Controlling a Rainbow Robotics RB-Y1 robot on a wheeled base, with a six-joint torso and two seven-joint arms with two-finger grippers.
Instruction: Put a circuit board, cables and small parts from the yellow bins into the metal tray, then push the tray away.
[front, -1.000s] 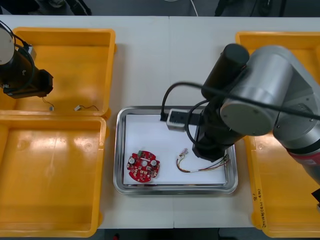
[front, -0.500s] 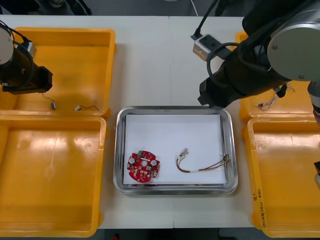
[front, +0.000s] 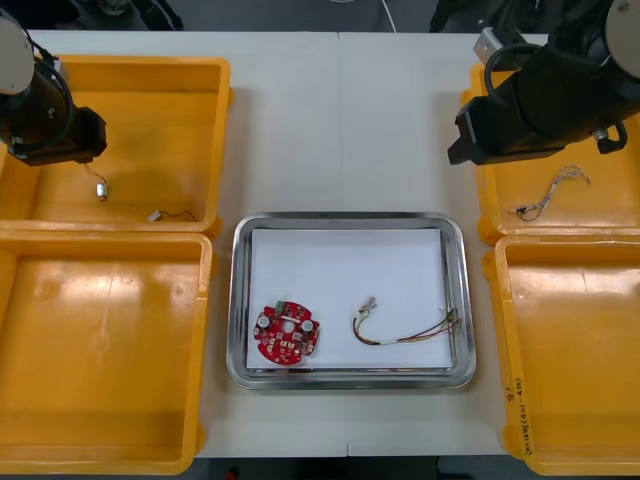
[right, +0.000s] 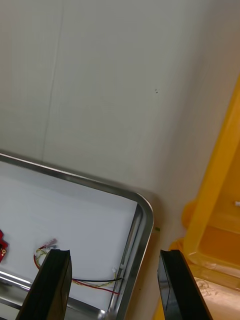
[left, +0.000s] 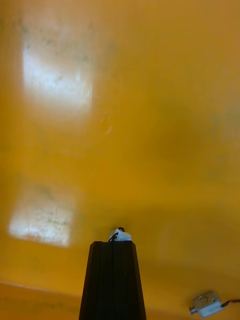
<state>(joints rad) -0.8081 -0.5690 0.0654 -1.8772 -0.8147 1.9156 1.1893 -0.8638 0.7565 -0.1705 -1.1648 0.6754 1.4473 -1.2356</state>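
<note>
Left pincer (left: 113, 244) clenched on the wire of a small silver metal part (left: 120, 234) at its tip, over the yellow plastic bin (left: 150, 125) floor; I'd say ready to carry. Right pincer (right: 114, 255) released, empty, above the shiny metal tray (right: 145, 215) corner.

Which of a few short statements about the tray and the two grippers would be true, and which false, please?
1. The red circuit board lies in the metal tray. True.
2. The right gripper is shut on a cable. False: it is open and holds nothing, above the table by the tray's far right corner.
3. The left gripper is shut on the wire of a small metal part over the far left bin. True.
4. The red and yellow cable lies on the circuit board. False: they lie apart.
</note>
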